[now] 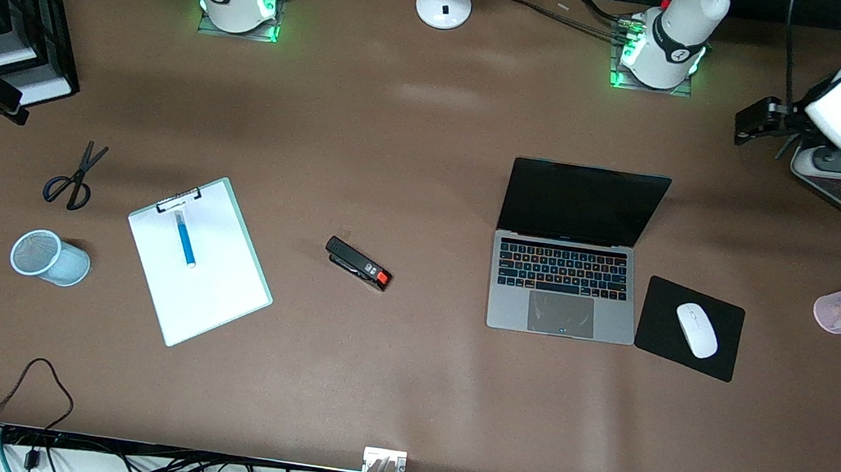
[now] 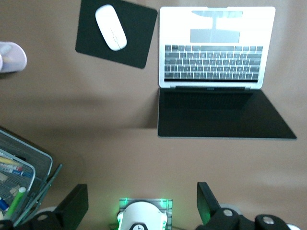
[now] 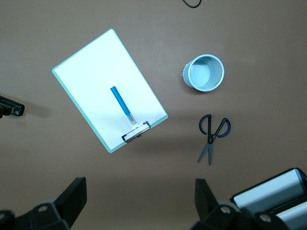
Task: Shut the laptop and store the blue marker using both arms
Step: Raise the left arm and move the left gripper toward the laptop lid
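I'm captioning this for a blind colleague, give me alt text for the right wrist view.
A blue marker lies on a white clipboard on the brown table, with a pale mesh cup and black scissors beside it. The right hand hangs open above.

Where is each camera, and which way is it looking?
Front view: high across the table, facing both arm bases, over the laptop and blue marker.
Left wrist view: looks down past the open left gripper at the laptop.
Right wrist view: looks down past the open right gripper at the blue marker.
Shared: each wrist view shares its item with the front view.
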